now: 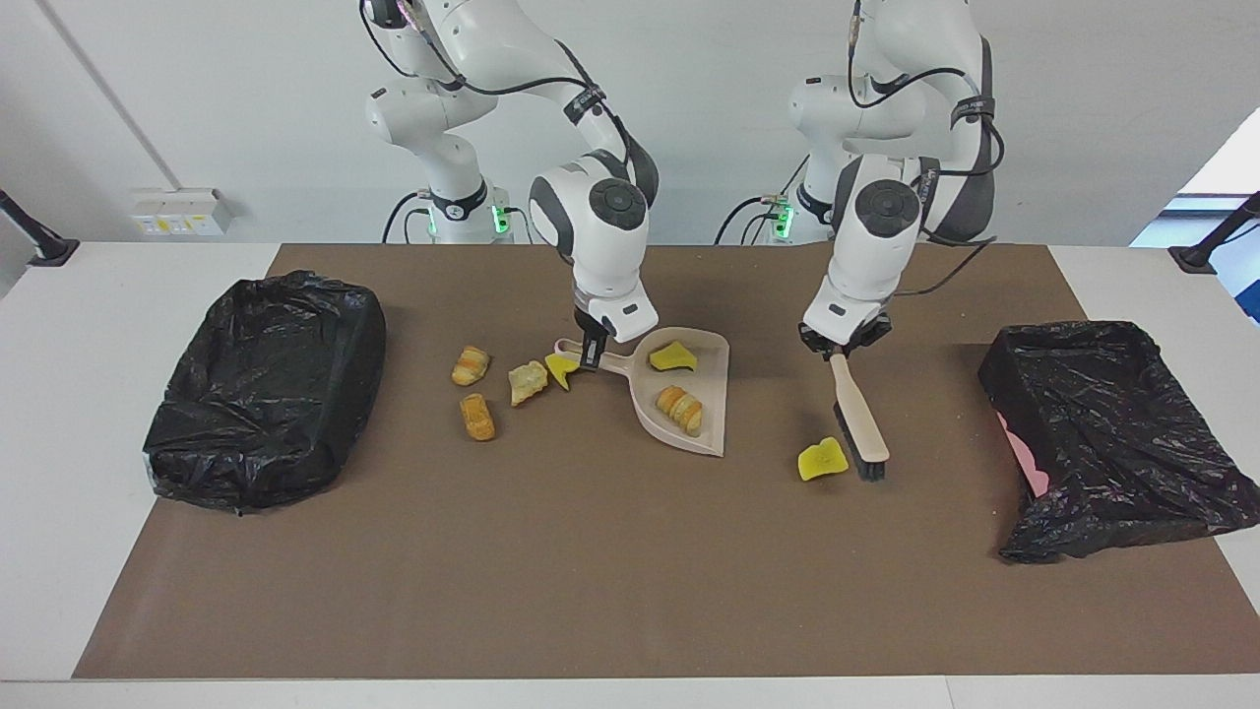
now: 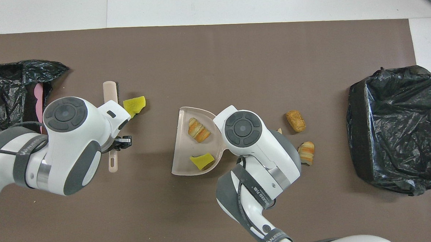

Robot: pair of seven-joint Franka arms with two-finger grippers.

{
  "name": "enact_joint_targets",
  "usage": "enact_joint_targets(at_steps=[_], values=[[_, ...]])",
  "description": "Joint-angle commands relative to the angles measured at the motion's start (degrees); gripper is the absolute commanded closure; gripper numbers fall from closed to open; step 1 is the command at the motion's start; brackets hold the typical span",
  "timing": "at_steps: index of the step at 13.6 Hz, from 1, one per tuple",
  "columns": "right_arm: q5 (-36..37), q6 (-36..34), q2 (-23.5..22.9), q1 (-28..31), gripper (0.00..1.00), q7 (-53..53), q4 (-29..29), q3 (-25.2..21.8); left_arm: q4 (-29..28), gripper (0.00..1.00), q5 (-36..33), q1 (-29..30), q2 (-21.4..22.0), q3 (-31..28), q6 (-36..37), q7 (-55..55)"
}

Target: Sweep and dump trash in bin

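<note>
Facing view
Mat [image 1: 591, 571]: brown and bare along the edge farthest from the robots, wide room there.
Bins: black-bagged bin [image 1: 264, 389] at the right arm's end; second bin [image 1: 1102, 433] at the left arm's end, bag slumped, pink showing at its side.
Right gripper [image 1: 593, 354]: down at the dustpan [image 1: 689, 394] handle, fingers clamped on it, pan flat on the mat with its open edge toward the left arm's end.
Left gripper [image 1: 843, 347]: closed on the brush [image 1: 858, 418] handle, bristles held above the mat.
Loose sponge [image 1: 822, 459]: yellow, just beside the bristles, between brush and pan.
In the pan: one sponge bit [image 1: 672, 356], one bread piece [image 1: 681, 409].
Outside the pan: sponge bit [image 1: 562, 368] by the handle, then three bread pieces [image 1: 528, 382] [image 1: 471, 364] [image 1: 477, 417] toward the right arm's end, well short of that bin.

Overhead view
Left gripper [image 2: 116, 142]: over the brush [image 2: 110, 94], which points away from the robots.
Loose sponge [image 2: 134, 105]: just beside the brush; open mat between it and the pan.
Dustpan [image 2: 183, 144]: holds bread [image 2: 198, 129] and sponge [image 2: 202, 160]; right arm covers the handle.
Bread: two pieces [image 2: 295, 120] [image 2: 306, 152] show beside the right arm, clear mat between them and the bin [image 2: 394, 127].
Other bin [image 2: 7, 112]: at the mat's edge, just beside the left arm.
</note>
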State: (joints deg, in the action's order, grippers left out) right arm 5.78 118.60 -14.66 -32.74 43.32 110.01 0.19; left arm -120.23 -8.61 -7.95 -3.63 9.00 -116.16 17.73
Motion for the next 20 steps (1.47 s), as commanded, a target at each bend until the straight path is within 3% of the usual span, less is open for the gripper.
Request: enact_joint_targets(at_steps=[1,3,7,12,14,20], values=[[-0.77,1.46,1.22,-0.31,1.00,-2.36,1.88,0.16,3.50,1.00,-5.34,3.55,-4.52,0.58,-1.17,-5.76],[-0.77,1.37,1.22,-0.39,1.00,-4.28,1.96,0.16,6.76,1.00,-7.90,5.40,-7.43,0.67,-0.91,-8.22],[-0.77,1.37,1.39,-1.10,1.00,-7.46,2.05,0.16,5.28,1.00,-8.26,4.18,-8.32,0.93,0.40,-11.39],[-0.77,1.37,1.39,-1.10,1.00,-7.55,2.05,0.25,1.77,1.00,-5.29,-0.13,-6.13,1.55,3.58,-14.47],[-0.77,1.37,1.39,-1.10,1.00,-7.55,2.05,0.25,0.71,1.00,-0.11,-3.63,-5.25,1.55,3.31,-14.65],[-0.77,1.37,1.39,-1.10,1.00,-7.55,2.14,0.25,-4.66,1.00,2.71,-14.45,-0.33,1.55,6.02,-14.04]])
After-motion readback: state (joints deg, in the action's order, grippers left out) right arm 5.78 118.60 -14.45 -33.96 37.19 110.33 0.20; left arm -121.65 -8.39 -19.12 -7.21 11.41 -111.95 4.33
